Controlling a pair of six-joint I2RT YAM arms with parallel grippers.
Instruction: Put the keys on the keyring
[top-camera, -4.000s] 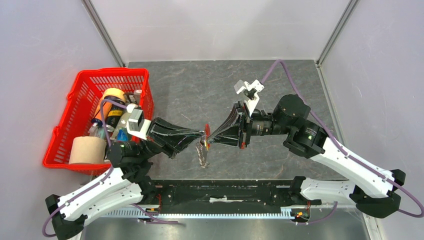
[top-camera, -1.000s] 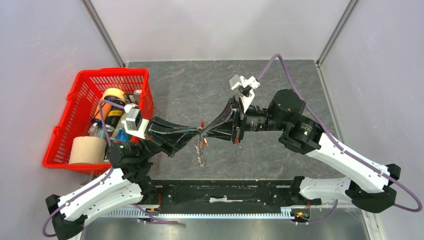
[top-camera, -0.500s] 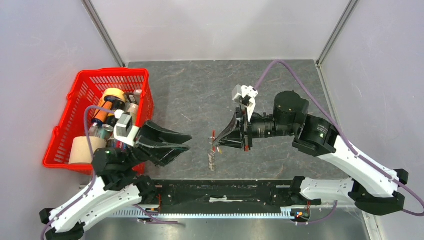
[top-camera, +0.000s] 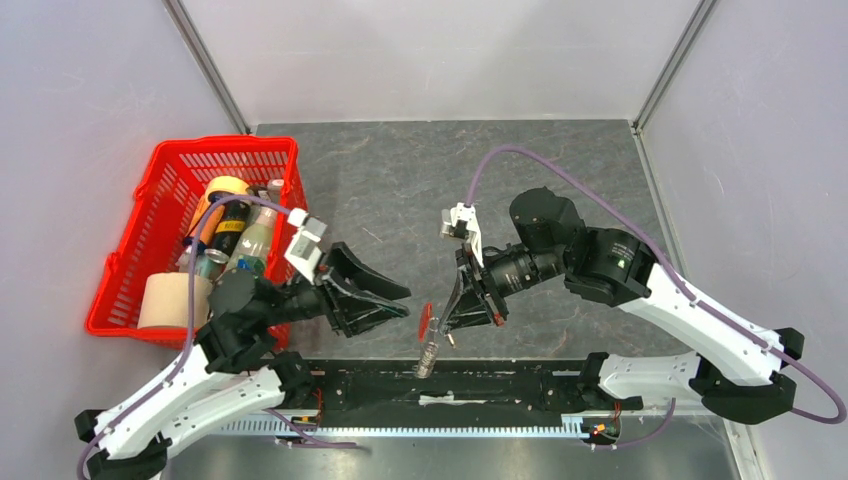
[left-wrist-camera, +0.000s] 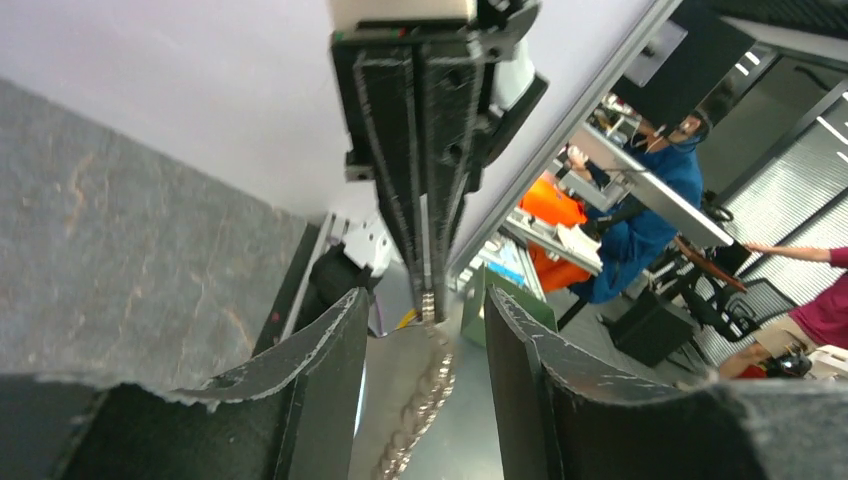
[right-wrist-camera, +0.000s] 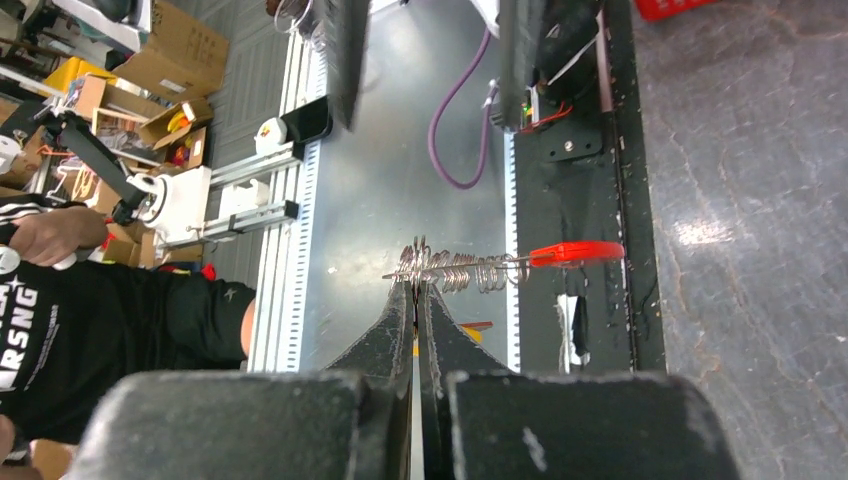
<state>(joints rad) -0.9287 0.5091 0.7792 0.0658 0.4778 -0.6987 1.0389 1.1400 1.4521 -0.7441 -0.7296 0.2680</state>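
Note:
My right gripper (top-camera: 444, 327) is shut on the keyring (top-camera: 426, 318) and holds it high above the table's near edge. The ring's red piece sticks up, and the silvery wire coils hang below it in a bunch. In the right wrist view my shut fingertips (right-wrist-camera: 413, 287) pinch the silvery bunch (right-wrist-camera: 455, 270), with the red piece (right-wrist-camera: 575, 252) out to the right. My left gripper (top-camera: 406, 302) stands open a short way left of the ring, touching nothing. The left wrist view shows its open jaws (left-wrist-camera: 425, 300) facing the right gripper's shut tips, with the coils (left-wrist-camera: 425, 395) dangling between. I cannot make out a brass key.
A red basket (top-camera: 160, 165) with bottles, a tape roll and a paper roll stands at the left, close behind the left arm. The black base rail (top-camera: 450, 382) runs along the near edge, right under the hanging coils. Grey walls enclose the table.
The left gripper has opened and let go of the keyring. The right gripper has carried the keyring toward the near edge.

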